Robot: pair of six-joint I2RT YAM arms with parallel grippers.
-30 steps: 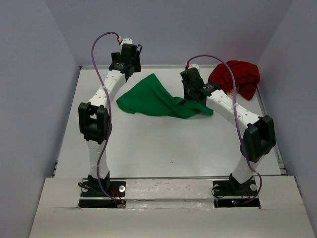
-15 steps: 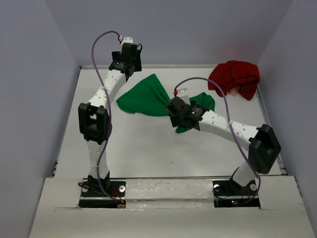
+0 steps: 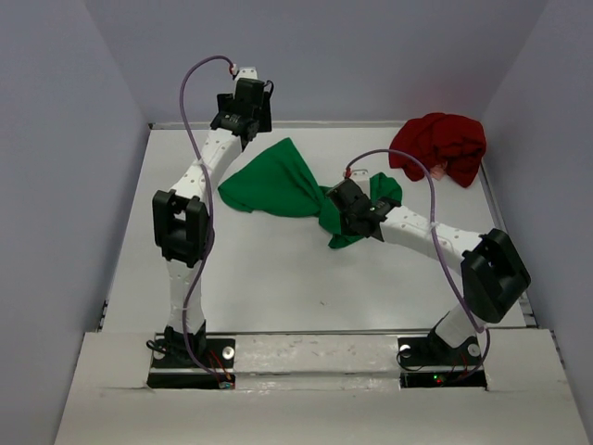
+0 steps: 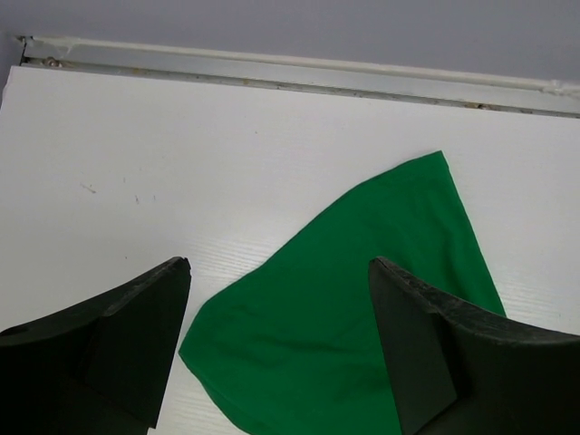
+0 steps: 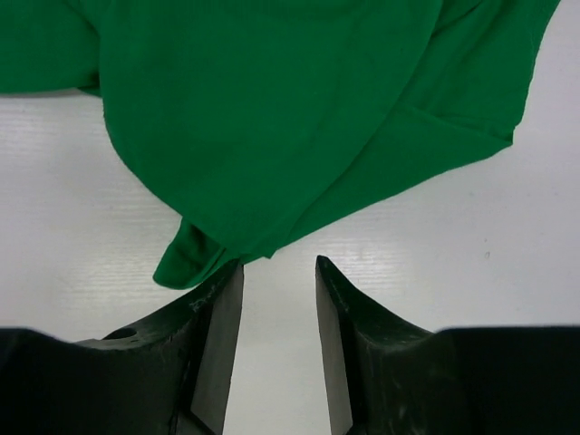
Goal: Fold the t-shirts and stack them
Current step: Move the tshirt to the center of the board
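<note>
The bright green t-shirt (image 3: pixel 276 183) lies rumpled in the middle of the table, its right part bunched and turned over (image 3: pixel 382 190). The dark red t-shirt (image 3: pixel 441 144) sits crumpled at the back right. My left gripper (image 3: pixel 245 109) hovers above the green t-shirt's (image 4: pixel 362 308) far left corner, wide open (image 4: pixel 279 263) and holding nothing. My right gripper (image 3: pixel 345 215) is low at the green t-shirt's near edge. Its jaws (image 5: pixel 279 265) stand part open with bare table between them; the green t-shirt's (image 5: pixel 272 109) folded tip lies just past the left finger (image 5: pixel 222 317).
A raised rail (image 4: pixel 290 71) runs along the table's back edge, with grey walls on both sides. Bare white tabletop (image 3: pixel 278 278) lies between the green t-shirt and the arm bases.
My right gripper swung from the shirt's back right toward the centre, pulling its right part over, and has let go. The left arm shifted only slightly.
</note>
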